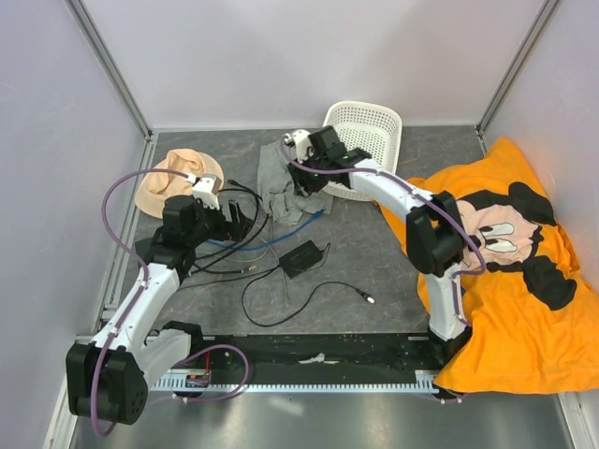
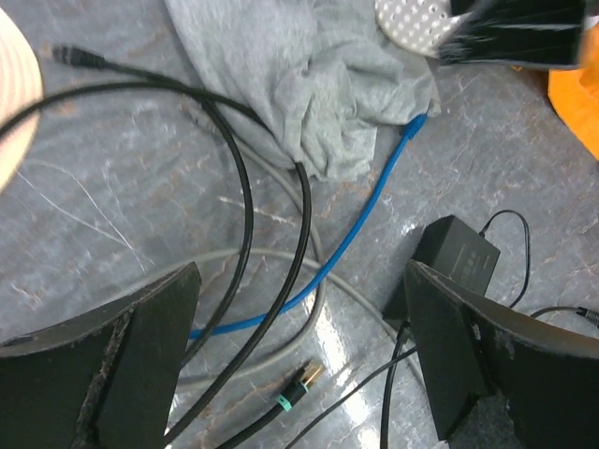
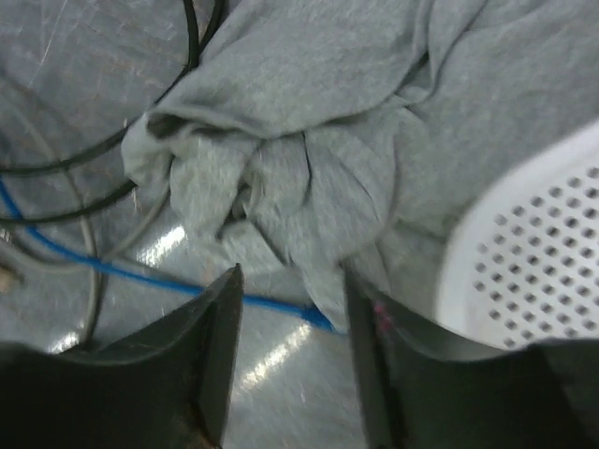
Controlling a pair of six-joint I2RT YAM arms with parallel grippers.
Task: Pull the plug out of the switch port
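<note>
Left wrist view: left hand [image 2: 301, 281] open, empty; I judge the blue cable [image 2: 374, 201] limp, light, best gripped at its rigid plug [image 2: 415, 123]; switch port unseen

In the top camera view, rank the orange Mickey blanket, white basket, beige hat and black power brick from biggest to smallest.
1. orange Mickey blanket, by far.
2. white basket, partly covered.
3. beige hat, partly covered.
4. black power brick, smallest.

hat [image 1: 178, 178] sits back left, cloth [image 1: 276, 192] mid-table with the basket [image 1: 370, 131] just right of it, power brick [image 1: 299, 256] in front, cushion [image 1: 515, 271] far right
</note>
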